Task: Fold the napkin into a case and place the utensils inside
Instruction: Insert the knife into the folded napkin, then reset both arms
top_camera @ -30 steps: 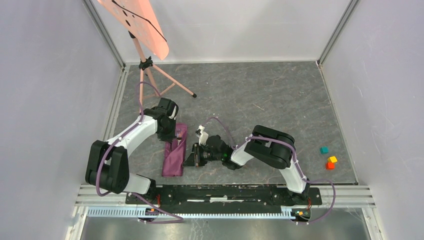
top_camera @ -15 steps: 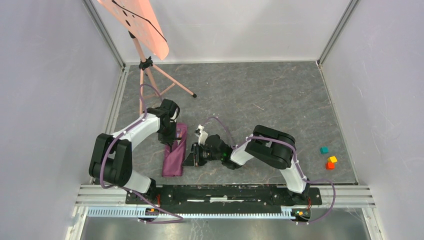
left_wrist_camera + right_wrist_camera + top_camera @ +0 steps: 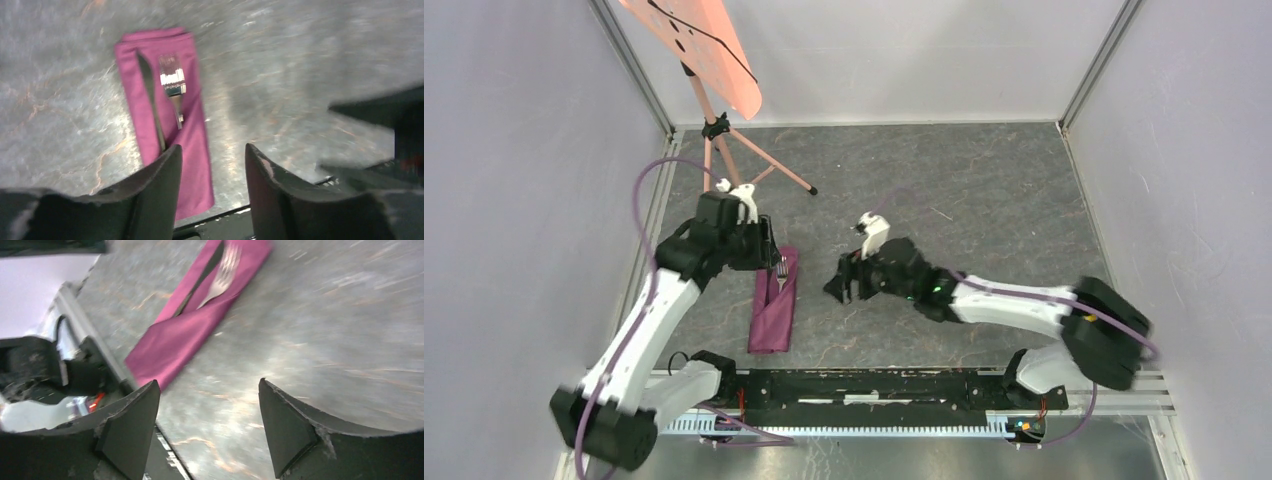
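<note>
The plum napkin (image 3: 771, 315) lies flat on the table as a long narrow case, also visible in the left wrist view (image 3: 196, 150) and the right wrist view (image 3: 180, 337). Two utensils stick out of its far end: a fork (image 3: 781, 270) (image 3: 172, 82) (image 3: 220, 277) and a dark knife (image 3: 150, 97) (image 3: 200, 280) beside it. My left gripper (image 3: 768, 252) (image 3: 212, 152) hovers over the case's far-left end, open and empty. Off to the right of the case, my right gripper (image 3: 841, 284) (image 3: 209, 387) is also open and holds nothing.
A pink music stand (image 3: 724, 130) stands at the back left, its tripod feet just behind my left arm. The metal rail (image 3: 874, 385) with the arm bases runs along the near edge. Walls enclose the table on three sides.
Both grippers have opened and lifted off the case. The right gripper has drawn back to the right and farther away; the left arm has swung up and outward. The case and utensils stay put.
</note>
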Action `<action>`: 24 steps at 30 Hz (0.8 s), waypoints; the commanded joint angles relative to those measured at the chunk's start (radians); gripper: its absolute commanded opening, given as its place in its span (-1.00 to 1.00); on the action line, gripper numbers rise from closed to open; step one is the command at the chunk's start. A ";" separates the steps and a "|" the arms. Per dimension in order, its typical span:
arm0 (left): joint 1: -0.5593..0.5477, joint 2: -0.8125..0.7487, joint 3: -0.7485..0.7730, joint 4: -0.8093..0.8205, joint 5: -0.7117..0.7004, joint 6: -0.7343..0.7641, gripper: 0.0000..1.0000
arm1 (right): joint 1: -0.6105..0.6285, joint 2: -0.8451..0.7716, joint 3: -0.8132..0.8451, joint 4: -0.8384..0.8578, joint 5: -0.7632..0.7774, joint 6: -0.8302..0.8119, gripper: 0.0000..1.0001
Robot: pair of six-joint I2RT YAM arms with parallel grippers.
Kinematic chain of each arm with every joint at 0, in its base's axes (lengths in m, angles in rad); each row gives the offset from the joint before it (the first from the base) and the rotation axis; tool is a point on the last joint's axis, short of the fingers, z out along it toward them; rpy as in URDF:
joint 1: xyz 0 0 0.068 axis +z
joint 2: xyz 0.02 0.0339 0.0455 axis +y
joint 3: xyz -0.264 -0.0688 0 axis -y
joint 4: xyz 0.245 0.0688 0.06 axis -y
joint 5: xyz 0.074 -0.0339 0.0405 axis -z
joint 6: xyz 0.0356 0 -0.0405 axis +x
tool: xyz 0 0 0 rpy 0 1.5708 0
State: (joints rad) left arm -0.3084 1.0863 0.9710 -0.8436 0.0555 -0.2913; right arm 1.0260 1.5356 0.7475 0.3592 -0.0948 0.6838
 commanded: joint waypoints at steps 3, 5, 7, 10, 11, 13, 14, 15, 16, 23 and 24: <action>0.006 -0.364 0.059 0.182 0.283 -0.025 0.46 | -0.050 -0.425 0.033 -0.549 0.455 -0.448 0.72; 0.006 -0.429 0.099 0.254 0.324 -0.038 0.55 | -0.055 -0.528 0.085 -0.648 0.542 -0.525 0.78; 0.006 -0.467 0.145 0.321 0.327 -0.059 0.66 | -0.055 -0.620 0.146 -0.716 0.614 -0.578 0.85; 0.006 -0.506 0.212 0.398 0.329 -0.072 1.00 | -0.055 -0.744 0.232 -0.773 0.702 -0.616 0.96; 0.006 -0.514 0.232 0.416 0.329 -0.073 1.00 | -0.056 -0.776 0.255 -0.786 0.720 -0.625 0.96; 0.006 -0.523 0.271 0.434 0.329 -0.074 1.00 | -0.055 -0.841 0.295 -0.794 0.735 -0.649 0.96; 0.006 -0.526 0.291 0.433 0.327 -0.072 1.00 | -0.055 -0.871 0.310 -0.792 0.740 -0.657 0.96; 0.007 -0.531 0.312 0.431 0.321 -0.069 1.00 | -0.056 -0.898 0.323 -0.788 0.742 -0.663 0.96; 0.005 -0.538 0.329 0.430 0.313 -0.067 1.00 | -0.056 -0.918 0.328 -0.783 0.750 -0.672 0.96; 0.006 -0.606 0.352 0.414 0.248 -0.042 1.00 | -0.055 -0.994 0.349 -0.761 0.771 -0.723 0.96; 0.006 -0.616 0.348 0.410 0.239 -0.039 1.00 | -0.055 -0.999 0.342 -0.755 0.755 -0.723 0.96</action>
State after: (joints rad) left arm -0.3084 0.5007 1.3037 -0.4526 0.3359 -0.3111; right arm 0.9710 0.5373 1.0821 -0.3832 0.6498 0.0067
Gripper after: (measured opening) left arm 0.995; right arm 0.982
